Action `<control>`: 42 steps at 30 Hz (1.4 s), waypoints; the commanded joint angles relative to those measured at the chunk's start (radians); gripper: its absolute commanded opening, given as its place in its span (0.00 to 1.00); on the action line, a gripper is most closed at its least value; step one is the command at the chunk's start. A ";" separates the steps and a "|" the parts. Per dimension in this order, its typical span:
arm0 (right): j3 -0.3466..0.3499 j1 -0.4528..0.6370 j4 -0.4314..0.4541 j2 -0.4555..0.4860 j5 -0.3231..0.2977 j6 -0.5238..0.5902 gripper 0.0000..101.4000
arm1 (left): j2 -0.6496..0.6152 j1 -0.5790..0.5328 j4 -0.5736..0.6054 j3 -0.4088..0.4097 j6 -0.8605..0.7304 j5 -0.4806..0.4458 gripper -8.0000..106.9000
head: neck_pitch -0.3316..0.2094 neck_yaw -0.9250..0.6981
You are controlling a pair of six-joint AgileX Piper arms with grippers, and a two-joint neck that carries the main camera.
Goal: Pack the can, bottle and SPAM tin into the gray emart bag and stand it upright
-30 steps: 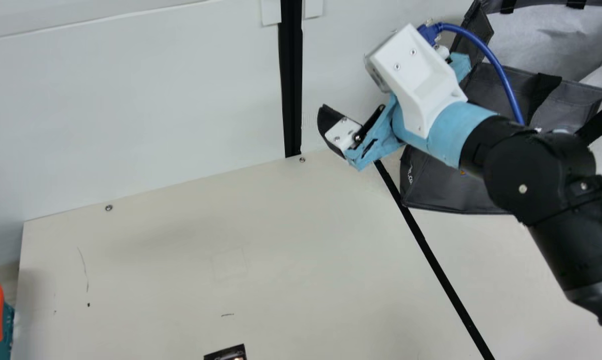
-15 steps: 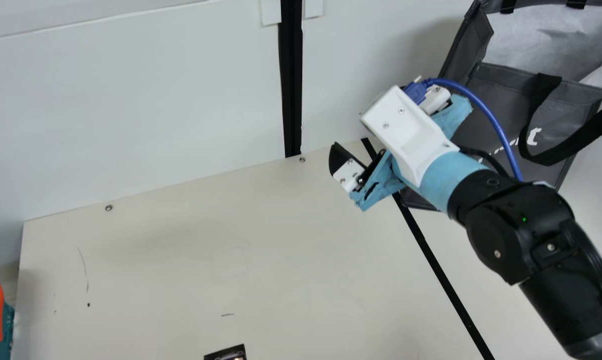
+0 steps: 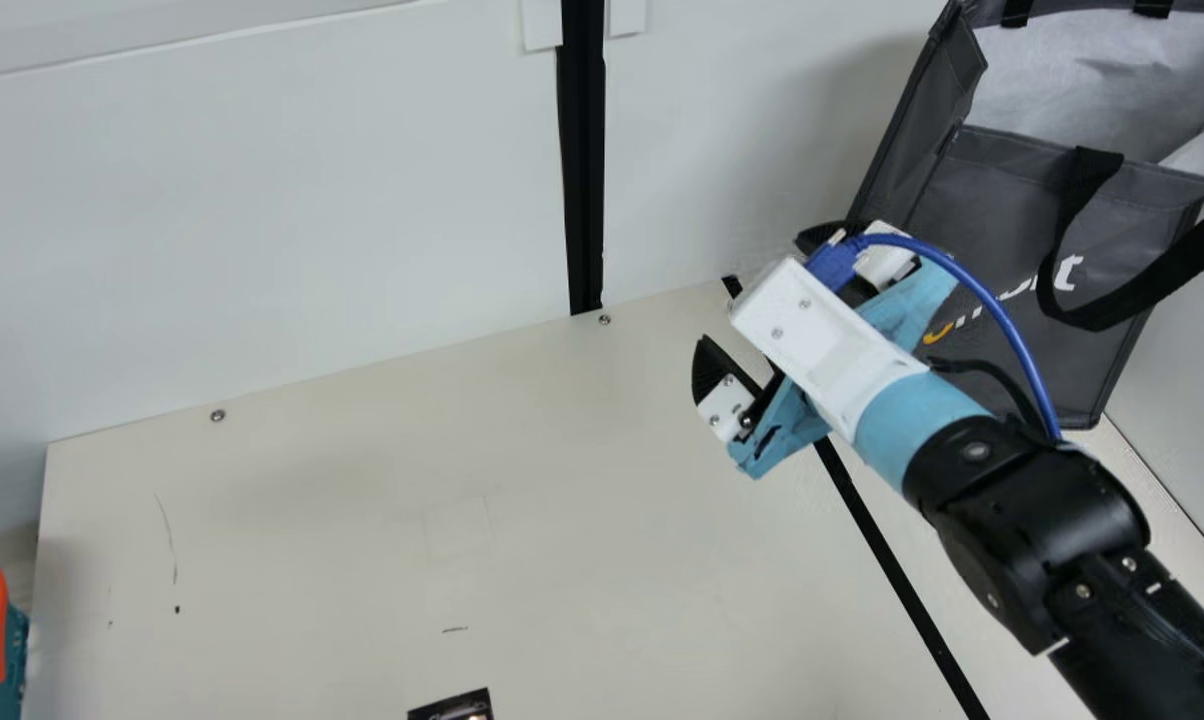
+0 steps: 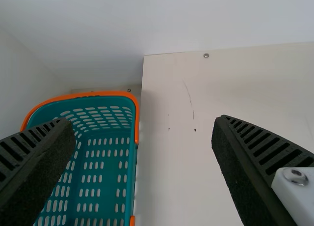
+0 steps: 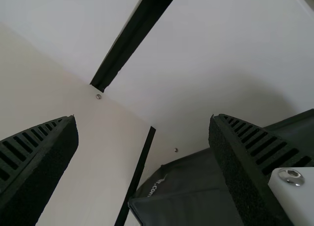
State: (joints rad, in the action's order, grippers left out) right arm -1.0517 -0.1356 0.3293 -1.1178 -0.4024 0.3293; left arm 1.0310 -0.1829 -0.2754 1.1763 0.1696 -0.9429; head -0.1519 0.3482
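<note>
The gray emart bag is standing upright, mouth open, on the counter as the right end effector, spread and empty, is hovering beside it. A careless sideways swing could be tipping the bag, or a finger could be snagging its loose black handle. The left end effector is gaping, empty, near a teal basket.

Main view looks down from above, sharing basket with left wrist view, bag with right
</note>
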 commanded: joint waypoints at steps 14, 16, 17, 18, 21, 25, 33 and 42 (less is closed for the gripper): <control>0.112 -0.023 -0.132 0.090 -0.024 -0.182 0.94 | 0.000 0.000 0.000 0.000 0.000 0.000 0.85 | -0.023 0.001; 0.121 -0.014 -0.170 0.101 -0.024 -0.194 0.94 | 0.000 0.000 0.000 0.000 0.000 0.000 0.85 | -0.023 0.001; 0.124 -0.010 -0.186 0.107 -0.021 -0.199 0.94 | 0.000 0.000 0.000 0.000 0.000 0.000 0.85 | -0.023 0.001; 0.123 -0.014 -0.148 0.103 -0.028 -0.194 0.94 | 0.000 0.000 0.000 0.000 0.000 0.000 0.85 | -0.023 0.001; 0.125 -0.010 -0.185 0.108 -0.024 -0.200 0.94 | 0.000 0.000 0.000 0.000 0.000 0.000 0.85 | -0.023 0.001; 0.125 -0.010 -0.187 0.109 -0.027 -0.200 0.94 | 0.000 0.000 0.000 0.000 0.000 0.000 0.85 | -0.023 0.001; 0.125 -0.010 -0.187 0.109 -0.027 -0.200 0.94 | 0.000 0.000 0.000 0.000 0.000 0.000 0.85 | -0.023 0.001; 0.125 -0.010 -0.187 0.109 -0.027 -0.200 0.94 | 0.000 0.000 0.000 0.000 0.000 0.000 0.85 | -0.023 0.001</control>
State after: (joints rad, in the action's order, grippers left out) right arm -0.9269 -0.1458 0.1425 -1.0093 -0.4297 0.1297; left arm 1.0310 -0.1829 -0.2754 1.1763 0.1696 -0.9429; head -0.1503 0.3467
